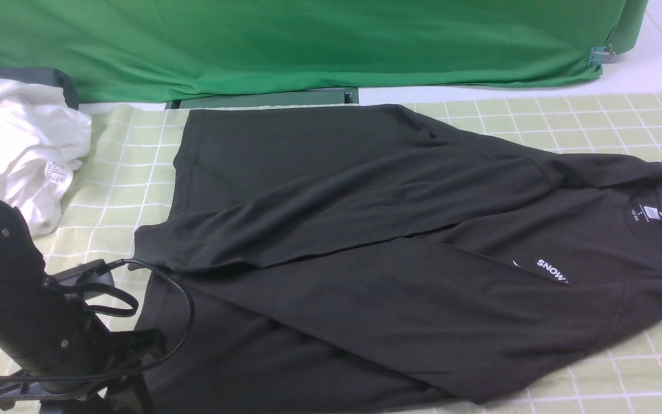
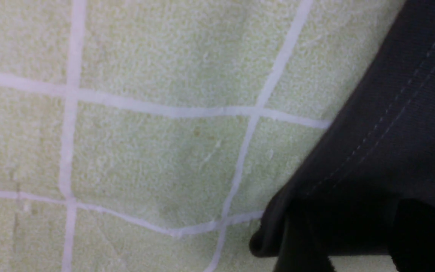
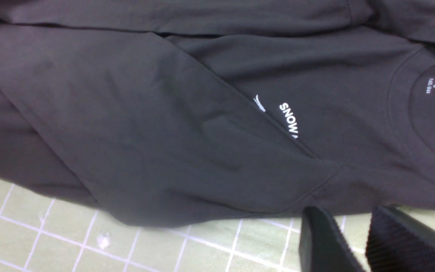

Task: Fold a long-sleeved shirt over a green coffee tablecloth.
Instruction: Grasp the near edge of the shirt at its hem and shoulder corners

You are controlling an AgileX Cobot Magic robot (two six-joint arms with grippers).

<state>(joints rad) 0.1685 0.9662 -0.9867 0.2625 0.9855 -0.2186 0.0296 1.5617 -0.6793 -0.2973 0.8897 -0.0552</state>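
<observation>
Charcoal long-sleeved shirt [image 1: 365,259] on pale-green gridded tablecloth [image 1: 566,115]: sleeves seem folded across body; body folds remain. We note right gripper [image 3: 361,245] narrowly parted, empty; left gripper [image 2: 349,260] we cannot tell.

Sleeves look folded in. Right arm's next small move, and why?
Probably ease the right gripper onto the near shoulder edge of the long-sleeved shirt and close. Both sleeves already lie folded across the body, and its jaws stand open and empty over the green coffee tablecloth, just short of that edge.
</observation>
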